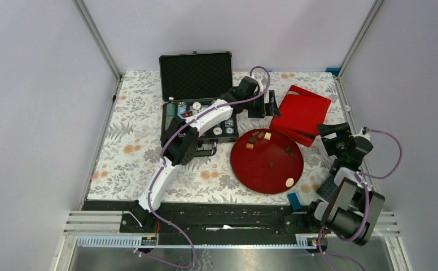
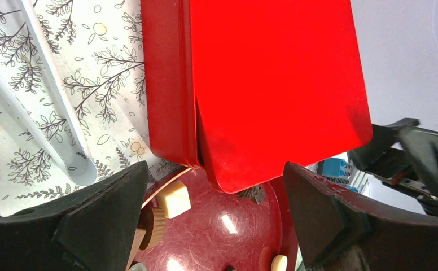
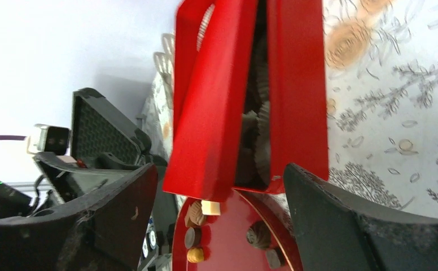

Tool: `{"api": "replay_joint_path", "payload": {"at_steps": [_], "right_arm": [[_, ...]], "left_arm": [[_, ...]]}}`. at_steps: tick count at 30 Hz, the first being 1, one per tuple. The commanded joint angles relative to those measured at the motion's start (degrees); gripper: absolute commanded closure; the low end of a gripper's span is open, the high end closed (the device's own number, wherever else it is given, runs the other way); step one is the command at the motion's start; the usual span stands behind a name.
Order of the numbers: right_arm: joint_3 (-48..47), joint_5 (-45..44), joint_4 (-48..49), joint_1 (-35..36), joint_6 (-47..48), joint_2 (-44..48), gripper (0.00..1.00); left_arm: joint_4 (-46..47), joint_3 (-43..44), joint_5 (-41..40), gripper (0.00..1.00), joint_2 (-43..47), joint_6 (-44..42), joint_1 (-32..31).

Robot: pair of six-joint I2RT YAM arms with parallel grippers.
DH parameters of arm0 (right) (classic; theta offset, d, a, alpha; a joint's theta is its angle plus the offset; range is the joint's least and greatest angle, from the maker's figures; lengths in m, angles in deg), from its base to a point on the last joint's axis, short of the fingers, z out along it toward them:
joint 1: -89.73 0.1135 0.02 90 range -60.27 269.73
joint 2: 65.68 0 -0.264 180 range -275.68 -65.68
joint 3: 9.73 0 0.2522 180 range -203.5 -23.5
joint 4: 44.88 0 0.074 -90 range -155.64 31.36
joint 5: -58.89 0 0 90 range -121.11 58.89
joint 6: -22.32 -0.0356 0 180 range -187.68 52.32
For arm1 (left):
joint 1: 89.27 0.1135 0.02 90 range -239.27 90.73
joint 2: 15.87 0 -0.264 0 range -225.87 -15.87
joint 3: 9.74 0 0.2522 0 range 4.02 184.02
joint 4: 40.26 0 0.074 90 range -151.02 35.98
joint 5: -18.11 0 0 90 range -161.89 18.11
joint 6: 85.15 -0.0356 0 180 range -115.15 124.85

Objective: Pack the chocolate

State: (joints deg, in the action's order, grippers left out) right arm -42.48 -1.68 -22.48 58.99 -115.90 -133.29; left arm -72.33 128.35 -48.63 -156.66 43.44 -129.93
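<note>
Several pieces of chocolate (image 1: 260, 135) lie scattered on a round red plate (image 1: 262, 175). A cream cube (image 2: 173, 199) and a cup-shaped piece (image 2: 153, 226) show in the left wrist view. The right wrist view has a cream cube (image 3: 210, 207), brown lumps (image 3: 196, 215) and a dark swirl (image 3: 258, 234). An open red box (image 1: 304, 110) stands behind the plate, with dark paper cups (image 3: 262, 141) inside it. My left gripper (image 1: 272, 106) (image 2: 214, 180) is open beside the box's lid (image 2: 273, 84). My right gripper (image 1: 331, 131) (image 3: 219, 172) is open just short of the box, holding nothing.
An open black case (image 1: 197, 73) with poker chips (image 1: 197, 105) stands at the back left, under the left arm. A blue brick (image 1: 293, 200) and a grey studded plate (image 1: 327, 189) lie by the right arm's base. Metal frame posts (image 1: 98, 36) border the floral tabletop (image 1: 132, 141).
</note>
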Motion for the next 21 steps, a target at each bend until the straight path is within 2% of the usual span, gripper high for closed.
{"api": "replay_joint_path", "payload": {"at_steps": [1, 6, 11, 14, 18, 21], "right_arm": [[-1.5, 4.0, 3.8, 0.3, -2.1, -5.6, 0.12], [-2.0, 6.5, 12.2, 1.6, -5.7, -10.5, 0.19], [-2.6, 5.5, 14.0, 4.7, -6.2, -12.2, 0.25], [-2.5, 3.7, 13.1, 5.2, -6.3, -11.0, 0.28], [-3.6, 1.1, 7.9, 5.3, -4.0, -7.4, 0.29], [-4.4, 0.8, 7.7, 5.3, -4.0, -7.7, 0.29]], "left_arm": [[3.1, 2.9, -0.1, 0.05, 0.2, 0.4, -0.1], [2.6, 2.2, -0.7, 0.05, 0.9, -0.2, -0.1], [2.6, 2.3, -0.7, 0.05, 0.3, -0.2, -0.1], [2.6, 2.3, -0.6, 0.05, 0.1, -0.3, 0.0], [2.6, 2.3, -0.5, 0.05, -0.2, -0.5, 0.0], [2.6, 2.5, -0.5, 0.05, -0.4, -0.5, 0.0]]}}
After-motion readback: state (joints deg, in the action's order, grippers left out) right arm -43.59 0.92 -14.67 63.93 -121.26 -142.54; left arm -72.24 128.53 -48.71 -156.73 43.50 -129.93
